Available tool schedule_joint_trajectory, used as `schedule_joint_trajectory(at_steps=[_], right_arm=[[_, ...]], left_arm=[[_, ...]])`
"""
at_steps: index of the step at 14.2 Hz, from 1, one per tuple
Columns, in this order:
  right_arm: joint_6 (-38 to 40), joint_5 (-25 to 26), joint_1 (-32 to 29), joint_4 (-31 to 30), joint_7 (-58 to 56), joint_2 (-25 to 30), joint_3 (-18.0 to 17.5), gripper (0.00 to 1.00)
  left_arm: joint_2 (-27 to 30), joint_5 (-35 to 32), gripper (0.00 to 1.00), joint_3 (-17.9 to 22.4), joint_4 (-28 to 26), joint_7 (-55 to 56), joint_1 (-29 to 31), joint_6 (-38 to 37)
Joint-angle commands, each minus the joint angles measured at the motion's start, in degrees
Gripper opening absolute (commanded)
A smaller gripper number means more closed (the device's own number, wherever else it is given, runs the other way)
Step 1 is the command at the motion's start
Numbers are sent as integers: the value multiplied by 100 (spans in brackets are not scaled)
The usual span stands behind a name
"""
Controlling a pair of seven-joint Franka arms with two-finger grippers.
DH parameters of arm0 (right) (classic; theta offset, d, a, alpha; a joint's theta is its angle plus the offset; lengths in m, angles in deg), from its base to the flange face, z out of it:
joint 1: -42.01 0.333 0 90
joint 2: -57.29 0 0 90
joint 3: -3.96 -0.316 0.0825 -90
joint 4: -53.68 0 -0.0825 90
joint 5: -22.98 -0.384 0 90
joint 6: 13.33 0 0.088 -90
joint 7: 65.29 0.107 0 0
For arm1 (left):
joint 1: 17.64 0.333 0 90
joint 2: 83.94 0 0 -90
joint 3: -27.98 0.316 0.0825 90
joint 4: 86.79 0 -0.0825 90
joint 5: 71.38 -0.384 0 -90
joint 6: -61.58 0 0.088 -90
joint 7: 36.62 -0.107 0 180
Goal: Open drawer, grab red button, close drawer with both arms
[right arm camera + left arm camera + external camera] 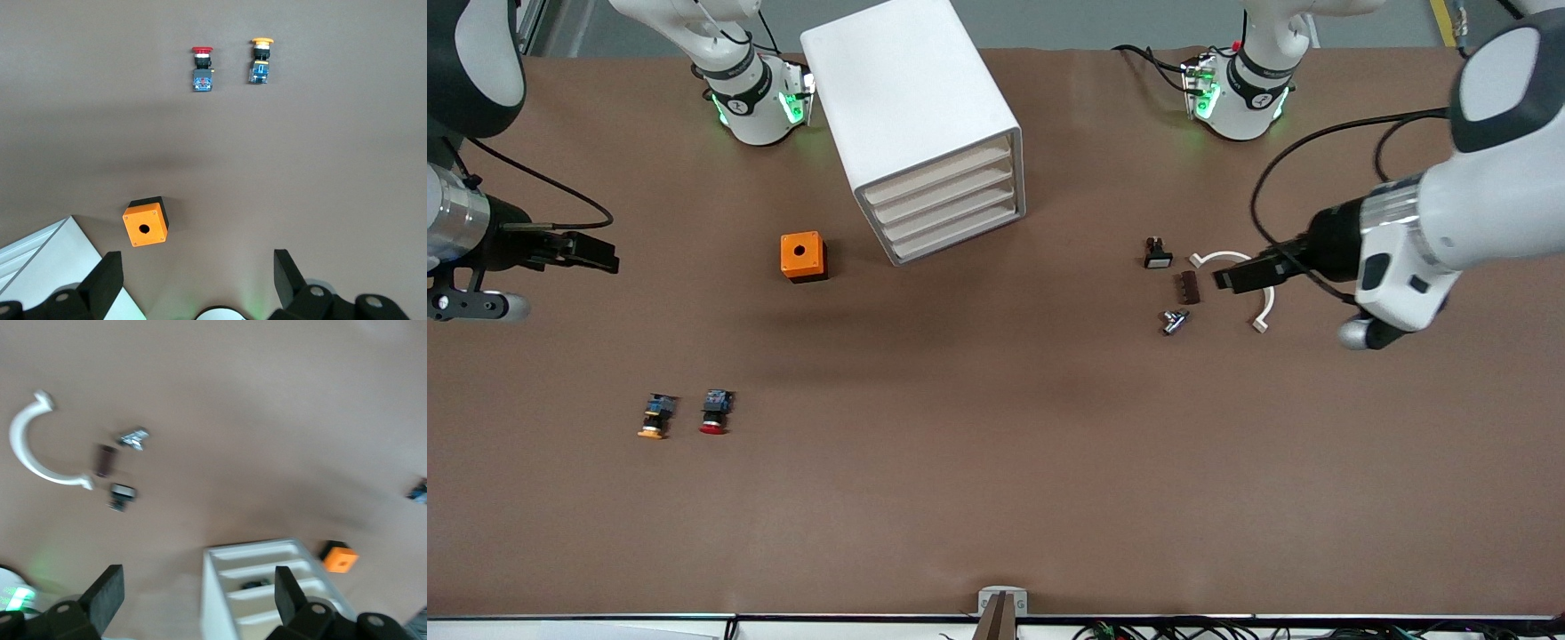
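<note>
1. The left arm [1476, 196] came in from its end of the table, forearm lying nearly level and wrist bent toward the middle.
2. The left gripper [1240, 276] hung over a white curved clip [1263, 307], its fingers [107, 597] spread wide and holding nothing.
3. Near that gripper lay a brown strip [1188, 287], a small black part [1157, 254] and a metal piece [1174, 321], all apart from one another.
4. The right arm [454, 222] reached in from its own end of the table, also nearly level, pointing toward the centre.
5. The right gripper [591, 252] hovered over bare tabletop, its fingers [107, 280] held apart and empty.
6. The cabinet [911, 116] stood between the two arm bases, turned at an angle, its four drawer fronts facing the front camera and the left arm's end.
7. All four drawers [943, 204] sat pushed in; the left wrist view seemed to show something dark in one of them, but it was too blurred to name.
8. The button [715, 412] lay on its side on the table toward the right arm's end, red cap pointing at the front camera, well nearer to that camera than the cabinet.
9. Just beside it, closer to the right arm's end, lay a yellow-capped button [656, 417] in the same pose, not touching.
10. An orange box [803, 256] with a round hole in its top sat between the buttons and the cabinet, close to the cabinet's corner.
</note>
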Motion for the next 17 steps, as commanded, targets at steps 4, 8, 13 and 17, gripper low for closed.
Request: schedule_joint_trajectory(at_steps=[4,8,13,17], right_arm=[[102,-61,82,126,28,-52,-65,100],[84,-61,65,126,28,-43,-56,100],[-399,-61,82,-120,19,177,-73,100],[-355,-69,73,-102,-25,343,-73,100]], left_arm=[[346,-991,99,260,-229,-2083,532,-541],[890,-1151,99,1192,-895,-3096,136,-480],[1462,-1485,99,1256,-1731,-3388,136,573],[1463,-1494,99,932,-1644,-3388,319,1189]])
